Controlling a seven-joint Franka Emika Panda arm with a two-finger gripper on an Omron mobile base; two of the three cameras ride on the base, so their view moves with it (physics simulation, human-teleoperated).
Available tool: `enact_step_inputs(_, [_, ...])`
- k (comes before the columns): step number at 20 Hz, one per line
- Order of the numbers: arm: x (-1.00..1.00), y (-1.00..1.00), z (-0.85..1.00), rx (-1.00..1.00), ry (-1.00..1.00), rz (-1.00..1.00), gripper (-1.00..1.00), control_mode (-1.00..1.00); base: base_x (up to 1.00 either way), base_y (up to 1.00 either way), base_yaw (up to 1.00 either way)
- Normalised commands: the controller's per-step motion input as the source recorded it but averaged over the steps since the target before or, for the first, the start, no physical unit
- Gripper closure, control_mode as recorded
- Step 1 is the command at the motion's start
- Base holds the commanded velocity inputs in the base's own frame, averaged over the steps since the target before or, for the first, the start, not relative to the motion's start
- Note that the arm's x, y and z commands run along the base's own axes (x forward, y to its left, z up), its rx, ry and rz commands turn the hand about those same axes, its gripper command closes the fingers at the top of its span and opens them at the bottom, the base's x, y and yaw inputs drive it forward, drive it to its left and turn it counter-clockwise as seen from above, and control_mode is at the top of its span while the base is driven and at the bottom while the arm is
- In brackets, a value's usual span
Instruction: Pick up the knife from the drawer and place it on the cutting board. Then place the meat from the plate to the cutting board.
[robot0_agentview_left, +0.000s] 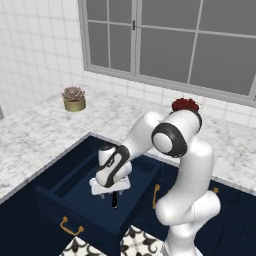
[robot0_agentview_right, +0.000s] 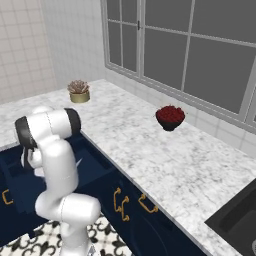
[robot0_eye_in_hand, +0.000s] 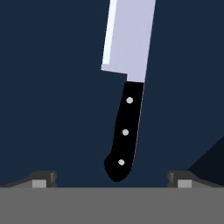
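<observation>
You see a broad pale silver-lilac knife blade on a glossy black handle with three pale rivets, against the flat dark navy drawer floor. Your white-and-grey speckled marble counter carries a brass-coloured pot of dusky pink succulent.

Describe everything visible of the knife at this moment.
The knife lies flat on the dark navy floor of the open drawer. It has a broad, pale silver blade and a black handle with three pale rivets. The open gripper hangs over the handle's butt end, one fingertip on each side, without touching it.
</observation>
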Motion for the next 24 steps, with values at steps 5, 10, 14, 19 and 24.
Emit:
enact_step_inputs(5, [0.10, 0.00, -0.31, 0.00, 0.00, 0.00, -1.00, -1.00, 0.00, 0.00, 0.00])
enact_step_inputs(10, [0.05, -0.01, -0.34, 0.00, 0.00, 0.00, -1.00, -1.00, 0.00, 0.00, 0.00])
enact_step_inputs(14, [0.01, -0.10, -0.30, 0.00, -0.04, 0.00, -1.00, -1.00, 0.00, 0.00, 0.00])
enact_step_inputs(19, [0.14, -0.02, -0.55, 0.00, -0.13, 0.01, -1.00, -1.00, 0.00, 0.00, 0.00])
enact_step_inputs(24, [0.03, 0.06, -0.98, 0.00, -0.35, 0.04, 1.00, -1.00, 0.00, 0.00, 0.00])
